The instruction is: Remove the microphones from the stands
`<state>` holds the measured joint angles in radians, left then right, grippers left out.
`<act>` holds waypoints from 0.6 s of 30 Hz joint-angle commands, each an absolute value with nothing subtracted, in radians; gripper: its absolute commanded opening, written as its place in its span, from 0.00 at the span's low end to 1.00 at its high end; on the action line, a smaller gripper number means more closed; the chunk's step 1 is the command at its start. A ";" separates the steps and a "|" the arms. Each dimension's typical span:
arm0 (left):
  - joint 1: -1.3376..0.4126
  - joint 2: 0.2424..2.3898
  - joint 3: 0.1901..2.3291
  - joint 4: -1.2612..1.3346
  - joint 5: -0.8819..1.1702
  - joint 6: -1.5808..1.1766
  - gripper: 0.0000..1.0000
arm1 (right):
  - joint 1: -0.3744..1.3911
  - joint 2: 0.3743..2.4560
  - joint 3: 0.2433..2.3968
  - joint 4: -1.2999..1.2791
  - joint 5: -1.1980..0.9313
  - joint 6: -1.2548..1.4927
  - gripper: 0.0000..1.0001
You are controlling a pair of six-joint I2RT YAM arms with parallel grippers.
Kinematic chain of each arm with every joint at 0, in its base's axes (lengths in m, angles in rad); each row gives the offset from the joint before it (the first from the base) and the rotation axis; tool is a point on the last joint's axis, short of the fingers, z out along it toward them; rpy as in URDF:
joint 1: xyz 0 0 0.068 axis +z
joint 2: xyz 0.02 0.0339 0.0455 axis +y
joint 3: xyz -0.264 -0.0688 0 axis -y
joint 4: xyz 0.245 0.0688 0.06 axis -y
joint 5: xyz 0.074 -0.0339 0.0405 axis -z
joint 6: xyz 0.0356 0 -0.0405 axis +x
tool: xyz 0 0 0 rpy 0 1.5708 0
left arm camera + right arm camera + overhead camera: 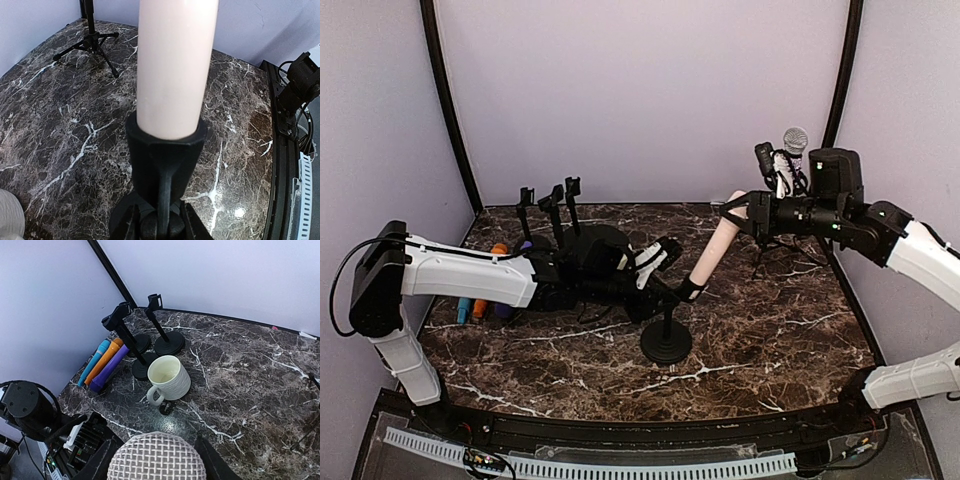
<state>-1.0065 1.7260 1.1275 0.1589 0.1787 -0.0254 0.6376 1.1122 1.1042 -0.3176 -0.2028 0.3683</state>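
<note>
A pale pink microphone (712,250) leans up to the right in the black clip of a round-based stand (666,345) at the middle of the table. My left gripper (672,282) is shut on the stand's neck just under the clip. In the left wrist view its fingers (123,225) flank the neck below the clip (165,150) and the microphone's body (175,65). My right gripper (736,212) is shut on the microphone's upper end. In the right wrist view the mesh head (156,452) fills the space within that gripper (157,462).
Three empty stands (552,205) rise at the back left, with blue, orange and purple microphones (105,365) lying beside them. A white mug (170,377) sits near them. A silver-headed microphone (795,140) stands on a tripod (90,42) at the back right.
</note>
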 commanded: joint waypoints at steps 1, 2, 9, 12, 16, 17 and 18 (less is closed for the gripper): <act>-1.002 1.710 1.109 0.083 0.170 -0.011 0.00 | 0.614 1.088 1.191 -0.271 -0.187 0.448 0.22; -1.002 1.711 1.109 0.079 0.163 -0.009 0.00 | 0.614 1.093 1.196 -0.280 -0.169 0.468 0.22; -1.002 1.725 1.117 0.059 0.140 0.007 0.00 | 0.614 1.114 1.267 -0.384 -0.024 0.537 0.22; -1.002 1.730 1.118 0.058 0.140 0.021 0.00 | 0.614 1.111 1.285 -0.411 0.032 0.557 0.22; -1.002 1.740 1.129 0.055 0.140 0.023 0.00 | 0.614 1.108 1.294 -0.428 0.072 0.564 0.22; -1.002 1.741 1.130 0.056 0.142 0.022 0.00 | 0.614 1.107 1.295 -0.429 0.079 0.565 0.22; -1.002 1.744 1.135 0.057 0.143 0.022 0.00 | 0.614 1.107 1.295 -0.429 0.080 0.563 0.21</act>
<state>-1.0080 1.7283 1.1286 0.1566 0.1684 0.0029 0.6289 1.1404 1.2392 -0.4862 -0.0322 0.5537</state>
